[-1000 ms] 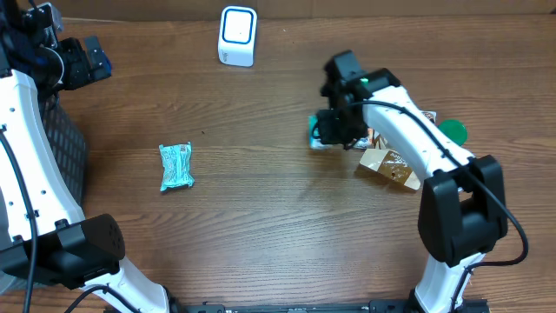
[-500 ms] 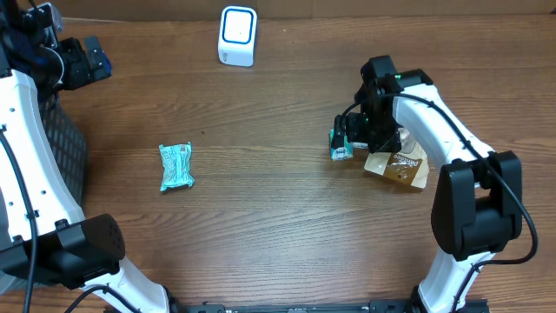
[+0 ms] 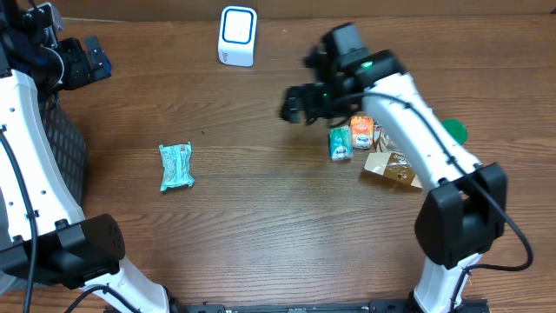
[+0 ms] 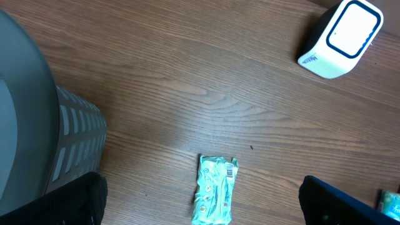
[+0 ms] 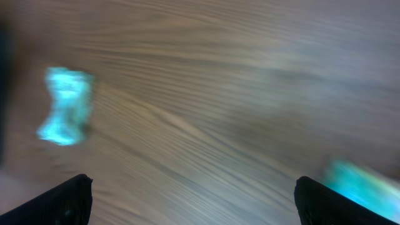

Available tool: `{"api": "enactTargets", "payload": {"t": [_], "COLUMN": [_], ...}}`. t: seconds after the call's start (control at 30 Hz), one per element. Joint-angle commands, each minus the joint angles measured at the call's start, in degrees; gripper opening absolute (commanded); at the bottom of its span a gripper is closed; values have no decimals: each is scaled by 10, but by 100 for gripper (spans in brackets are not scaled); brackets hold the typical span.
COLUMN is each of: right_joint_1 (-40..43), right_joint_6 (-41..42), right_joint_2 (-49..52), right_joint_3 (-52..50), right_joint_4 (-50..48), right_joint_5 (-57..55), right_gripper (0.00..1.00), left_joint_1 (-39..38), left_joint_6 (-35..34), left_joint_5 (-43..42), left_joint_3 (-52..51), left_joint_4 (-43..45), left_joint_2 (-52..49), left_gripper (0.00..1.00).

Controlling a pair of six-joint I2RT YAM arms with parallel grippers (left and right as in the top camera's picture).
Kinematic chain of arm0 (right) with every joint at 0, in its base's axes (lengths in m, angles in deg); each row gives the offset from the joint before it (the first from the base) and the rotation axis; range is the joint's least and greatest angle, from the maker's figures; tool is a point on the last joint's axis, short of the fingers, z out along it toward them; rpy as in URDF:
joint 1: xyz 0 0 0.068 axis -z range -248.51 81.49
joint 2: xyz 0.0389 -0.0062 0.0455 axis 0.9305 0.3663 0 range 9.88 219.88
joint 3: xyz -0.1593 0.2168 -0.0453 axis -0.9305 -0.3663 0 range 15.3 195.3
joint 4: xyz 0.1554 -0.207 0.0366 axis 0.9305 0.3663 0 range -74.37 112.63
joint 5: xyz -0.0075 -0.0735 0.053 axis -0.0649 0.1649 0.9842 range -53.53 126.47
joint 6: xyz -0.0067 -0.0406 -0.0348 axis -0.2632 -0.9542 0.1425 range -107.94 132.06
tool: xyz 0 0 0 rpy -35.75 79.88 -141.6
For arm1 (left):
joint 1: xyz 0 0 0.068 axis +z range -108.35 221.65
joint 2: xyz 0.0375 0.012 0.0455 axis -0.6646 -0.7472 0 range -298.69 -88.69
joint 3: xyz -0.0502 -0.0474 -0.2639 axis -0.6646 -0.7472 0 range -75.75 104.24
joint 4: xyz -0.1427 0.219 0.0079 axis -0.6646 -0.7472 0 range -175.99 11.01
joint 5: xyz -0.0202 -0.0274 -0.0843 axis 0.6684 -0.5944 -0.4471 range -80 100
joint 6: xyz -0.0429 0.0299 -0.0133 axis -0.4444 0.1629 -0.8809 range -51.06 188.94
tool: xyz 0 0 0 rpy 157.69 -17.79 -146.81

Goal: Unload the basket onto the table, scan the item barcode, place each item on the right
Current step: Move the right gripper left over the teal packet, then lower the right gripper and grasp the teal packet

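Note:
A white barcode scanner stands at the table's far edge and also shows in the left wrist view. A teal snack packet lies flat left of centre, its barcode facing up. My right gripper hovers open and empty over bare wood, left of a small teal item. The right wrist view is blurred, with its gripper wide apart, the packet at far left and the small teal item at right. My left gripper is open and high above the packet.
An orange item, a brown pouch and a green object lie beside the small teal item on the right. A dark mesh basket stands at the left edge, also in the left wrist view.
The right gripper let go of the small teal item beside the orange one, opened, and swung up and left away from it. The left arm has not moved.

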Motion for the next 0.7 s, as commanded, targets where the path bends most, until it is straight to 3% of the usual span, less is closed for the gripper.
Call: {"api": "enactTargets", "payload": {"t": [0.0, 0.17, 0.33, 0.67], "right_joint_1": [-59, -154, -212, -265], "right_joint_6": [-5, 57, 63, 89], "right_joint_2": [14, 59, 125, 234], "right_joint_3": [13, 13, 14, 81], "right_joint_4": [-54, -147, -216, -248], "right_joint_5": [54, -27, -49, -32], "right_gripper": [100, 91, 82, 77], "left_joint_1": [-2, -2, -2, -2], "left_joint_6": [-4, -4, -4, -4], "left_joint_5": [-6, -6, -6, -6], "left_joint_3": [3, 3, 3, 3], "left_joint_4": [2, 2, 2, 2], "left_joint_2": [0, 0, 0, 0], "left_gripper": [100, 100, 100, 100]}}
